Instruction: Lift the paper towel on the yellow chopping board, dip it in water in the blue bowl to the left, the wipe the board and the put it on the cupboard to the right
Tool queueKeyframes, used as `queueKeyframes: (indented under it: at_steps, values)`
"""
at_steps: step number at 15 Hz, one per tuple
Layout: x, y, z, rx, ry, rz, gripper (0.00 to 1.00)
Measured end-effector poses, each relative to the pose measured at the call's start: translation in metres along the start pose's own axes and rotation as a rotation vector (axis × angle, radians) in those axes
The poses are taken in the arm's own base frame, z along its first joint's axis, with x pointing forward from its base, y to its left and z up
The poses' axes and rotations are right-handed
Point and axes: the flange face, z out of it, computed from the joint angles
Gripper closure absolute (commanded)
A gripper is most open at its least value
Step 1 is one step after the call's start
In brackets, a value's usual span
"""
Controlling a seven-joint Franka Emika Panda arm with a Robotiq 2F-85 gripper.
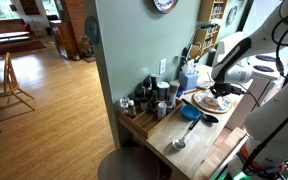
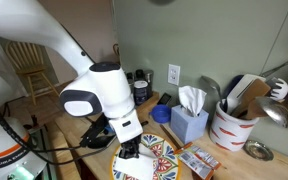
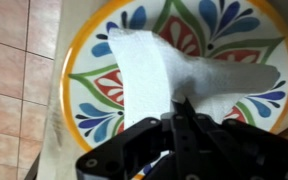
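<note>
Between the jaws, pinched on its near edge, the towel (image 3: pixel 149 65) stretches forward across the board (image 3: pixel 89 95).

In an exterior view, the yellow chopping board (image 1: pixel 212 101) is seen near the far right corner of the wooden countertop (image 1: pixel 164 130). The gripper (image 1: pixel 220 92) is lowered onto it from the white arm (image 1: pixel 236 55), and its jaws are closed on the towel. The blue bowl (image 1: pixel 189 113) is set just beside the board, toward the middle. A steel ladle (image 1: pixel 179 143) is laid near the front edge. Dark jars (image 1: pixel 144 100) are grouped along the left edge.
</note>
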Motion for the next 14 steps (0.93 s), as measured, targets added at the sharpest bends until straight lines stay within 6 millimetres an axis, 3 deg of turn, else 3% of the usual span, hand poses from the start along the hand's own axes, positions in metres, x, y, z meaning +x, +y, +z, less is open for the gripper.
queueKeyframes:
  at_steps: [3, 6, 10, 14]
  values:
    - [-0.001, 0.005, -0.005, -0.034, -0.019, -0.005, 0.99]
    - [-0.009, -0.012, -0.003, -0.033, -0.039, -0.047, 0.99]
    - [-0.022, -0.025, 0.013, -0.065, -0.103, -0.09, 0.99]
    - [-0.023, -0.021, 0.033, -0.1, -0.14, -0.089, 0.99]
